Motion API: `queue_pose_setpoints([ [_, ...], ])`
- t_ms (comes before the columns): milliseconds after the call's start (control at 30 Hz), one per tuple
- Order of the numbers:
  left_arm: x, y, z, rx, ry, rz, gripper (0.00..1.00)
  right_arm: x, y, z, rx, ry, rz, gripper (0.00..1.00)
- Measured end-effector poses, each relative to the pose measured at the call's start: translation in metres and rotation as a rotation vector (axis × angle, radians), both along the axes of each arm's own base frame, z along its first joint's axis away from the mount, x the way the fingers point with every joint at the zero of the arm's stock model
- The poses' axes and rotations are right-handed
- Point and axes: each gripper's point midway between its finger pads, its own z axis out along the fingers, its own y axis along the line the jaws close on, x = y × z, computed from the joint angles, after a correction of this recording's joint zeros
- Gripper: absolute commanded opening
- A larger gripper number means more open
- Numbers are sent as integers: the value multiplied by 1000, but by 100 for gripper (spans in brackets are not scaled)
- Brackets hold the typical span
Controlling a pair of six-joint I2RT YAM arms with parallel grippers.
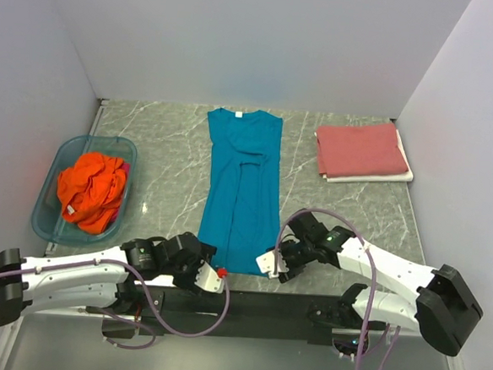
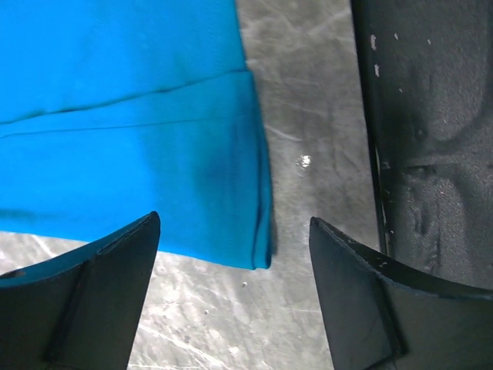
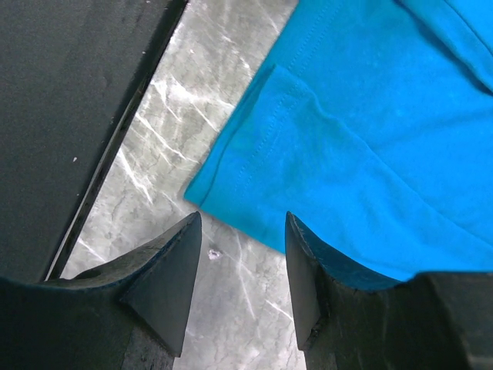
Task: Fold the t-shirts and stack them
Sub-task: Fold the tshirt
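Observation:
A teal blue t-shirt (image 1: pixel 242 185) lies in a long narrow strip down the middle of the marble table, collar at the far end. My left gripper (image 1: pixel 210 267) sits at its near left hem corner (image 2: pixel 192 185), open, the corner just ahead of the fingertips and nothing between them. At the near right hem corner (image 3: pixel 323 154) my right gripper (image 1: pixel 268 262) is also open, its right finger (image 3: pixel 308 262) over the hem's edge. A dusty red t-shirt (image 1: pixel 363 149) lies folded at the back right. A bright orange t-shirt (image 1: pixel 92 189) is bunched in the tub.
The translucent blue tub (image 1: pixel 52 209) stands at the left edge of the table. A pale folded cloth (image 1: pixel 404 174) shows under the red shirt. The black base rail (image 2: pixel 431 139) runs along the near table edge, close behind both grippers. Grey walls enclose three sides.

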Motion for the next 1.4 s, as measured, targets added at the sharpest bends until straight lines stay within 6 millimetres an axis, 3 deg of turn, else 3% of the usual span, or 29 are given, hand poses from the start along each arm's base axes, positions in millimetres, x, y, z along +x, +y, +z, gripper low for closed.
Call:
queue_pose_setpoints([
  [233,-1,1,-11,34,12,-5,72,-9,9,-6,-33,-31,74,55],
  [667,7,0,-17,49,-18,16,35,-11,21,-9,-53,-100,121,55],
  [967,7,2,-18,54,-20,18,18,-9,19,-14,-82,-112,111,55],
  [1400,8,0,-14,36,-29,18,13,-26,18,-7,-61,-108,146,55],
])
